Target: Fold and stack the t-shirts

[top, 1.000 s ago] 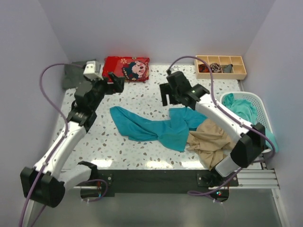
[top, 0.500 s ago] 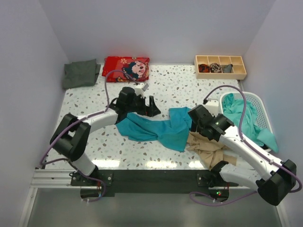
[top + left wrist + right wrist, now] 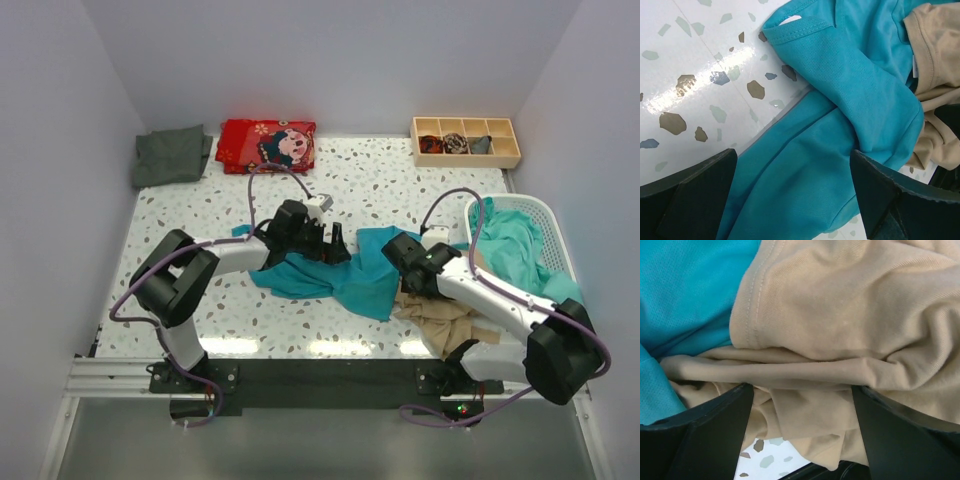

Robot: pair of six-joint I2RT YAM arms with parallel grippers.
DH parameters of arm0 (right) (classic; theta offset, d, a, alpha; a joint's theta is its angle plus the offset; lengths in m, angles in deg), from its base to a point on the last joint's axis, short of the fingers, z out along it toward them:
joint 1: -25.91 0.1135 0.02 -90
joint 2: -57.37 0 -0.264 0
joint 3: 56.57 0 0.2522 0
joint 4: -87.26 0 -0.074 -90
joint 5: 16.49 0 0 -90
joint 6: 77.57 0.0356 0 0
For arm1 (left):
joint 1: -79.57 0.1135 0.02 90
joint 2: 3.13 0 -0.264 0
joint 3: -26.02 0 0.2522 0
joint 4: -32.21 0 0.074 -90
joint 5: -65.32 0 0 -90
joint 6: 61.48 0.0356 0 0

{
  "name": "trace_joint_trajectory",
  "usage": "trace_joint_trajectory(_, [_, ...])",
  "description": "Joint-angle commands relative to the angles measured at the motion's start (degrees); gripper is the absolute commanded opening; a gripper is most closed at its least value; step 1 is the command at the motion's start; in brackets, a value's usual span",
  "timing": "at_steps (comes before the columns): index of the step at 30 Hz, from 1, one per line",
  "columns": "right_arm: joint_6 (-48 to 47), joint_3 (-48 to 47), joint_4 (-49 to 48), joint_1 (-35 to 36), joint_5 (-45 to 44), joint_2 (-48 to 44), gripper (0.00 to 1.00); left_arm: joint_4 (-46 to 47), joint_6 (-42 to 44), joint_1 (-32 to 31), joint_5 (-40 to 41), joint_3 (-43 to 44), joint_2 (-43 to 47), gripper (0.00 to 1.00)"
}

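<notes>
On speckled table (image 3: 380, 180) (pale walls (image 3: 330, 60)) | left claw (image 3: 792, 195) agape, teal shirt (image 3: 840, 75) | right claw (image 3: 802, 435) agape, probably empty, beige shirt (image 3: 840, 305)

**Top view**
- The left claw (image 3: 338, 243) and its wrist cover the middle of the teal t-shirt (image 3: 350, 285). Collar and sleeves cannot be located.
- The right arm (image 3: 490, 300) crosses the beige t-shirt (image 3: 428, 315) and conceals much of it.
- The fingertips of the right claw (image 3: 400, 255) are hidden beneath the wrist body.
- The teal cloth (image 3: 510, 235) in the basket (image 3: 548, 212) spills over the rim. It is possibly a second shirt.
- The contents of the wooden tray (image 3: 465, 142) are too small to identify.

**Left wrist view**
- The lower edge cuts off both left fingers (image 3: 690, 200).
- The beige t-shirt runs off the right edge.

**Right wrist view**
- The lower edge cuts off both right fingers (image 3: 695, 440).
- Beige cloth exceeds the top and right edges.
- Only a sliver of the worktop (image 3: 762, 460) shows.
</notes>
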Motion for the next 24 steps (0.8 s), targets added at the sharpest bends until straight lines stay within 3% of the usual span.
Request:
trace_joint_trajectory(1, [2.1, -1.2, -3.3, 0.1, -3.5, 0.0, 0.69, 2.8, 0.5, -0.5, 1.8, 0.6, -0.6, 1.0])
trace_joint_trajectory(2, [1.8, -1.2, -4.0, -0.1, -3.6, 0.2, 0.6, 2.7, 0.6, -0.5, 1.9, 0.6, -0.9, 1.0])
trace_joint_trajectory(4, [1.2, -1.2, -4.8, -1.2, -3.3, 1.0, 0.11, 2.1, 0.9, -0.6, 1.9, 1.0, -1.2, 1.0])
trace_joint_trajectory(5, [1.5, -1.3, -4.4, -1.3, -3.7, 1.4, 0.0, 2.2, 1.0, -0.6, 1.9, 1.0, -1.3, 1.0])
trace_joint_trajectory(11, [0.0, -2.4, -3.4, -1.7, -8.3, -2.8, 0.0, 1.3, 2.1, -0.6, 2.5, 0.9, -1.0, 1.0])
trace_joint_trajectory(12, [-0.8, -3.2, -3.6, -1.8, -8.2, -4.7, 0.01, 1.3, 2.1, -0.6, 2.6, 0.8, -1.0, 1.0])
trace_joint_trajectory(15, [-3.0, -4.0, -4.1, -1.9, -7.2, -8.4, 0.61, 1.6, 2.1, -0.6, 2.4, 0.6, -0.8, 1.0])
trace_joint_trajectory(18, [-4.0, -3.4, -5.3, -1.8, -6.1, -9.3, 0.73, 1.8, 2.0, -0.6, 2.2, 0.8, -0.7, 1.0])
trace_joint_trajectory(24, [-1.5, -3.4, -4.6, -2.3, -4.0, -1.9, 0.75, 1.9, 2.1, -0.7, 1.8, 0.5, -0.4, 1.0])
